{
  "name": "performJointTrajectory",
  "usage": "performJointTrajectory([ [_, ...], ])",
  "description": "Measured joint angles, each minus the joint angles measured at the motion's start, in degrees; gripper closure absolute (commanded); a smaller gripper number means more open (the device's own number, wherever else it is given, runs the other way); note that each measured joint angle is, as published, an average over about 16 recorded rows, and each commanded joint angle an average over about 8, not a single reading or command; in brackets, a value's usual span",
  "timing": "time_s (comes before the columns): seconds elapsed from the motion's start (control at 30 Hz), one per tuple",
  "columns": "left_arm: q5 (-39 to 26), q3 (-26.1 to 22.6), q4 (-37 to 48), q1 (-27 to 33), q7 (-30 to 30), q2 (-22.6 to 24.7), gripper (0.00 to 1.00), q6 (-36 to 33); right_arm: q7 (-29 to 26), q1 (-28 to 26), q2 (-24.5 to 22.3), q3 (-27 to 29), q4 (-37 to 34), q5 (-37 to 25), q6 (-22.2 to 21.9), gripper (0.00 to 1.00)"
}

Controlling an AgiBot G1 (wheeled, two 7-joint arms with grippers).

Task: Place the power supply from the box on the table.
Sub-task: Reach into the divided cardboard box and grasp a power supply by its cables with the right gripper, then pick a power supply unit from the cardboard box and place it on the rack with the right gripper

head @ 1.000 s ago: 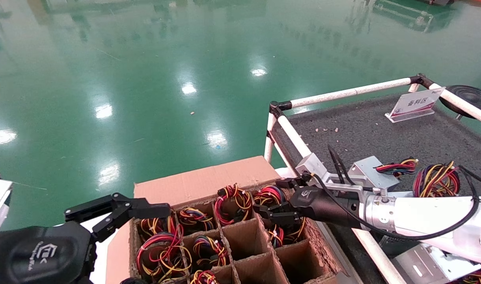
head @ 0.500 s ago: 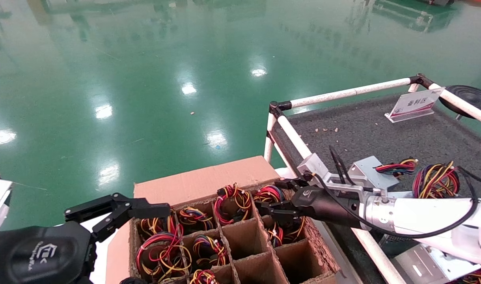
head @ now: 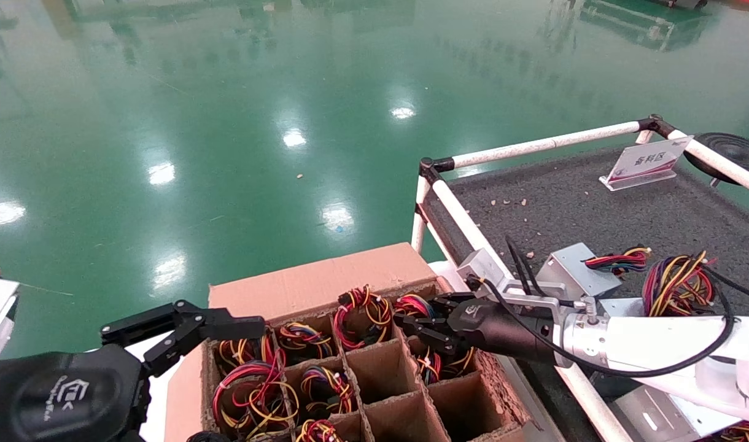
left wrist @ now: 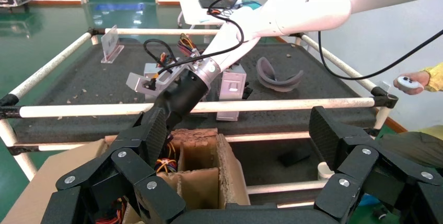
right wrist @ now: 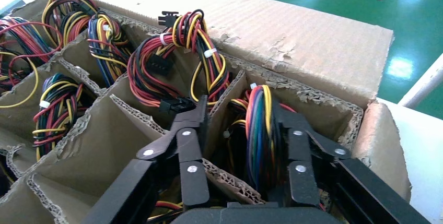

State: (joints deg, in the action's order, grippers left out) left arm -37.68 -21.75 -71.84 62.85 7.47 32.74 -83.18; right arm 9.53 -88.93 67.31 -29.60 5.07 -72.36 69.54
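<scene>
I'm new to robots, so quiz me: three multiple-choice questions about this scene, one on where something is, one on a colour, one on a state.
1. Where is the right gripper?
A. over the box's far right corner cell
B. above the table
C. down by the floor

2. What colour is the floor?
A. grey
B. green
C. brown

3. How is the left gripper?
A. shut on wires
B. open, holding nothing
C. shut on cardboard

Answers: 1 A, its fingers straddle the wire bundle in that cell. 2 B, glossy green. 3 B, its fingers are spread with nothing between them.
</scene>
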Motion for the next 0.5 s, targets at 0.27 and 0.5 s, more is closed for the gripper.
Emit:
performJointTrajectory([
  [0.27,0.0,0.0,0.0,0.0,0.0,0.0,0.0,0.0,0.0,-0.3,-0.1,0.2,-0.8,0.3,1.0,1.0],
  [0.5,0.0,0.0,0.0,0.0,0.0,0.0,0.0,0.0,0.0,-0.4,-0.3,0.4,-1.3,0.7,1.7,1.0],
])
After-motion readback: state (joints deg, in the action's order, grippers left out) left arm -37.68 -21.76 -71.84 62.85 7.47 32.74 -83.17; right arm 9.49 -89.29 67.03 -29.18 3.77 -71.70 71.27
